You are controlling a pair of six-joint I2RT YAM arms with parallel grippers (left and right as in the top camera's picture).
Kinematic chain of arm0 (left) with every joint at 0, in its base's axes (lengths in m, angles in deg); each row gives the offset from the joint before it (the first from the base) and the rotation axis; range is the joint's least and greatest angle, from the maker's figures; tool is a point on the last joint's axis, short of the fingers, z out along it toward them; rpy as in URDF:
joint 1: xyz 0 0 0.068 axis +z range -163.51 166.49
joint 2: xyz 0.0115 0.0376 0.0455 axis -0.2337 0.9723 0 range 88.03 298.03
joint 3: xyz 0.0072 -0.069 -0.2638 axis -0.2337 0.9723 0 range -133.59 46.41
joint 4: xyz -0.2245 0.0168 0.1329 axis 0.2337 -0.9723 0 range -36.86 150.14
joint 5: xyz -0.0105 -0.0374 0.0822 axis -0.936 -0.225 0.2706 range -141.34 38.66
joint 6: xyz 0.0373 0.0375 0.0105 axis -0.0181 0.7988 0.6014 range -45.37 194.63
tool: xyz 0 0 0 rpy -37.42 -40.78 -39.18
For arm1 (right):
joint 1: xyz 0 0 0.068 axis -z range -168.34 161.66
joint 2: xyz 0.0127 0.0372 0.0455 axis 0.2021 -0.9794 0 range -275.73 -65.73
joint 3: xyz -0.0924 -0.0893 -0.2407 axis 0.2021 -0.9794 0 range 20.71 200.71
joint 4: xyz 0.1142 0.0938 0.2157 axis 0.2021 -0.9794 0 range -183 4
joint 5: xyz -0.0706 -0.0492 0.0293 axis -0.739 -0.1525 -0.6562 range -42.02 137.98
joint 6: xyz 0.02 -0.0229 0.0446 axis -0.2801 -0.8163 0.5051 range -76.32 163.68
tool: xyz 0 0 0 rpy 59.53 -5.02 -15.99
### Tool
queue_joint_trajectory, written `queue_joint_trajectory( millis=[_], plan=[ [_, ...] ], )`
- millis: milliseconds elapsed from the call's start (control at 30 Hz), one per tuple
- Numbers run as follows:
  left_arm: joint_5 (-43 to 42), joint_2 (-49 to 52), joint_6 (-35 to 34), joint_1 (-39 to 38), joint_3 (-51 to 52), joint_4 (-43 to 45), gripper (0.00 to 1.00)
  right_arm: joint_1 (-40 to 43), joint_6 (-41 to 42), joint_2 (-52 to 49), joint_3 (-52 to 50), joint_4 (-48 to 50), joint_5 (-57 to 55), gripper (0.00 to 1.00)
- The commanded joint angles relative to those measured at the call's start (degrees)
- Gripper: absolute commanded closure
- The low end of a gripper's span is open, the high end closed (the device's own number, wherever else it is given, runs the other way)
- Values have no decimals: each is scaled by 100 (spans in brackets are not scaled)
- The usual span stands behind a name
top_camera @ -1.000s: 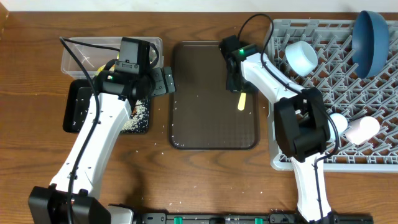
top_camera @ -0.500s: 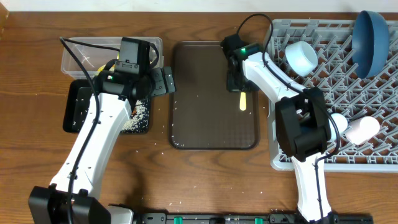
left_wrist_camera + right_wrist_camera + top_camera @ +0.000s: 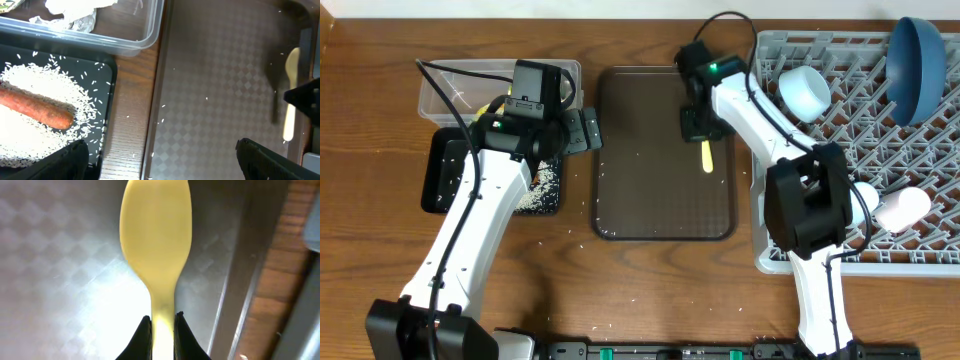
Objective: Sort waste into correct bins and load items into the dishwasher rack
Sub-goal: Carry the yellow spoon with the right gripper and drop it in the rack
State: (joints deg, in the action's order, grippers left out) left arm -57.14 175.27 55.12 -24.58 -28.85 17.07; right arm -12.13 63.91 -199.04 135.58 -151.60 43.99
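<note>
My right gripper (image 3: 699,127) (image 3: 162,330) is shut on the handle of the yellow spoon (image 3: 707,156) (image 3: 156,230) and holds it over the right side of the brown serving tray (image 3: 650,190). The spoon also shows in the left wrist view (image 3: 290,97). My left gripper (image 3: 582,130) (image 3: 160,167) is open and empty between the black tray (image 3: 442,180) (image 3: 107,75) and the brown tray. The black tray holds rice (image 3: 30,80) and an orange carrot (image 3: 37,107). The clear tub (image 3: 440,85) (image 3: 150,35) holds white tissue (image 3: 70,10). The grey rack (image 3: 820,255) stands on the right.
In the rack stand a dark-blue bowl (image 3: 920,65), a pale bowl (image 3: 803,90), a pink cup (image 3: 903,208) and a light cup (image 3: 865,193). Loose rice grains lie on the brown tray (image 3: 210,100) and on the table near the black tray.
My right gripper has closed on the spoon and lifted it a little. The left arm has not moved.
</note>
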Motion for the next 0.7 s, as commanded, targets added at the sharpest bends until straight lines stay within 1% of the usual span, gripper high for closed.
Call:
queue_joint_trajectory(
  millis=[0, 100, 233, 333, 433, 533, 667],
  plan=[
    [33, 0, 11, 17, -92, 2, 3, 87, -232, 485, 448, -337, 85, 99],
    [33, 0, 11, 17, -92, 2, 3, 216, -271, 774, 673, -789, 87, 99],
    [33, 0, 11, 17, -92, 2, 3, 525, -446, 1239, 719, -1329, 85, 99],
    [33, 0, 11, 17, -92, 2, 3, 826, -835, 1508, 717, -1703, 79, 96],
    [33, 0, 11, 17, -92, 2, 3, 1167, -1145, 1628, 717, -2052, 76, 95],
    [33, 0, 11, 17, -92, 2, 3, 1499, -1362, 1626, 708, -2247, 81, 94],
    [33, 0, 11, 17, -92, 2, 3, 1792, -1593, 1600, 549, -2166, 83, 92]
  ],
)
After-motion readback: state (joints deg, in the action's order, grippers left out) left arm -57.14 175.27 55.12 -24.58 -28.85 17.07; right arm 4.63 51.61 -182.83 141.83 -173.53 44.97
